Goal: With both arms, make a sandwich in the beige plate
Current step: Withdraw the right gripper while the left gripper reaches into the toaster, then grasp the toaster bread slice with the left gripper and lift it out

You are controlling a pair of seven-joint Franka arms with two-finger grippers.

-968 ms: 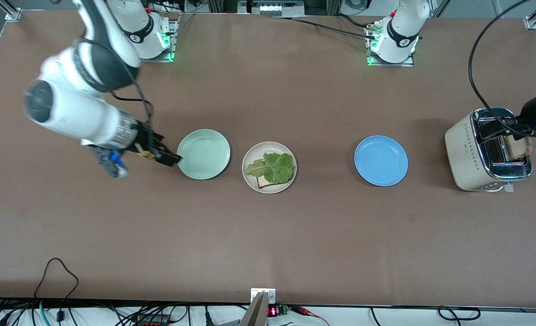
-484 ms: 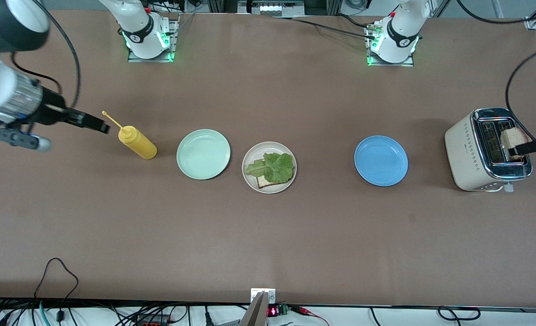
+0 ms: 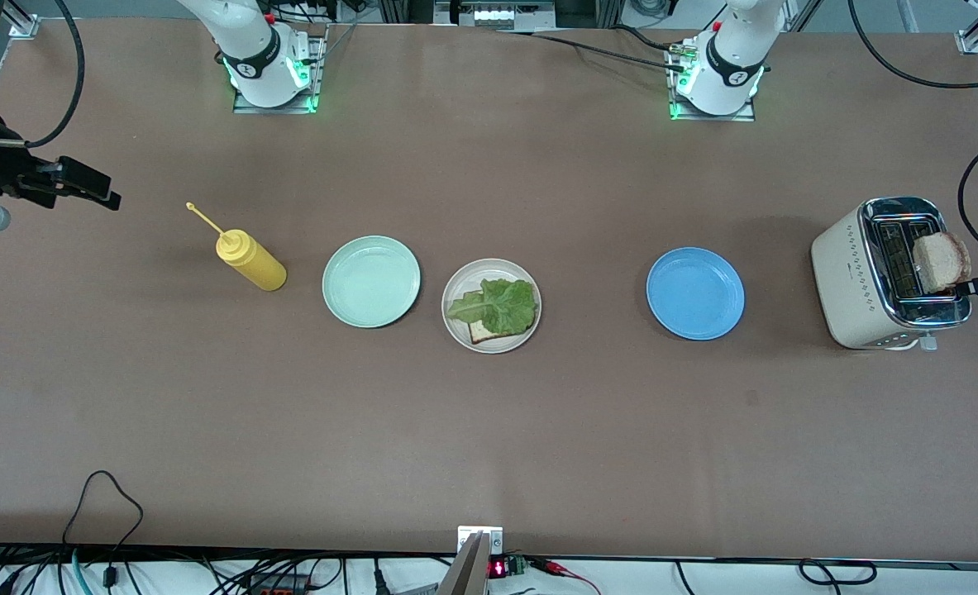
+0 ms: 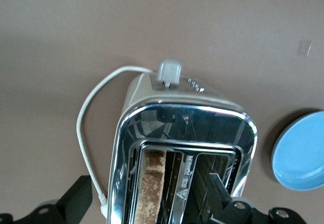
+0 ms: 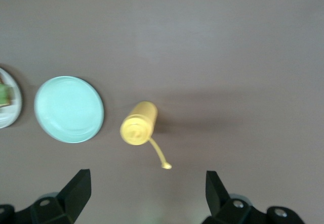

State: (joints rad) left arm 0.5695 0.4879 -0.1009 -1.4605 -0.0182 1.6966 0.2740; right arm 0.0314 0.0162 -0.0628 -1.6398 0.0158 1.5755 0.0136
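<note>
**Top slice not yet out of the toaster**

On the table (image 3: 489,446), the toaster (image 3: 856,285) stood at my left arm's end, and the beige plate (image 3: 453,330) lay mid-table between a mint plate (image 3: 371,281) and a blue plate (image 3: 695,293). The beige plate held one bread slice (image 3: 478,333) under a lettuce leaf (image 3: 497,304). The second slice (image 3: 942,261) stood up out of a toaster slot, so the sandwich lacked its top.

The main risk I saw was in the pull. A grip closed too low could scrape the chrome rim, and too shallow a pinch might let the slice slip back into the slot. A crooked lift could also drag the toaster by its cord. Later, a careless drop might push the lettuce off the plate.

My left gripper (image 4: 147,183) hung over the toaster, jaws wide, straddling the slice and holding nothing. How deep the fingers sat I could not quite judge. My right gripper (image 5: 147,176), equally wide and empty, waited over the table at the right arm's end, near the mustard bottle (image 3: 250,263).
</note>
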